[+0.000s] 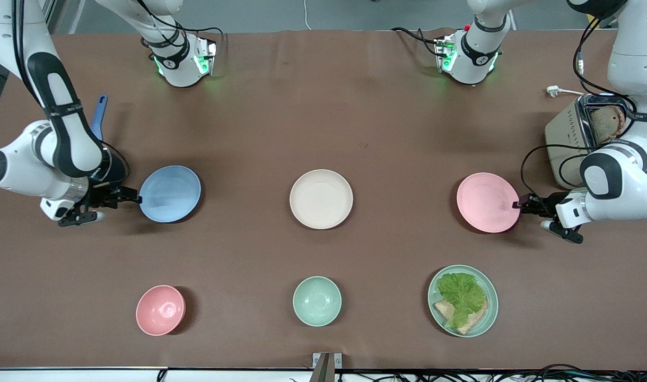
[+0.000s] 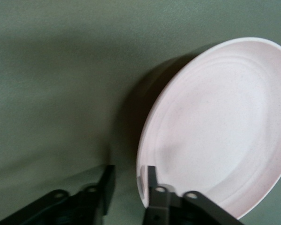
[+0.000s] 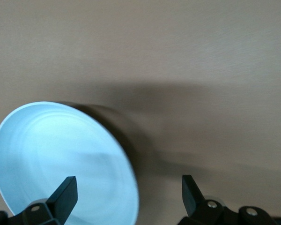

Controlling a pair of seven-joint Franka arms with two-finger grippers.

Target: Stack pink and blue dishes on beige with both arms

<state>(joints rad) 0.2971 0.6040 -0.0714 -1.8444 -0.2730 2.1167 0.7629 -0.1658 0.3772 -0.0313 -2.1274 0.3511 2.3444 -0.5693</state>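
So far nothing is stacked: the beige plate [image 1: 321,199] sits bare at the middle of the surface [image 1: 323,116], with the blue plate [image 1: 169,193] well apart from it toward the right arm's end and the pink plate [image 1: 488,202] well apart toward the left arm's end. Both plates appear to lie on the surface. What looks under way is the grasping step on both sides at once; lifting, carrying and setting down each plate onto the beige one all remain.

From the front, the left tool [image 1: 521,203] and the right tool [image 1: 135,199] each meet the outer rim of their plate, but the finger gap is hard to read there. The left wrist view settles it for that arm: the left tool [image 2: 129,179] has its fingers narrowly spread, straddling the pink plate's [image 2: 220,126] rim, one finger inside and one outside, not visibly clamped. The right wrist view shows the right tool [image 3: 129,194] spread wide, the blue plate's [image 3: 61,161] edge between the fingers, unpinched.
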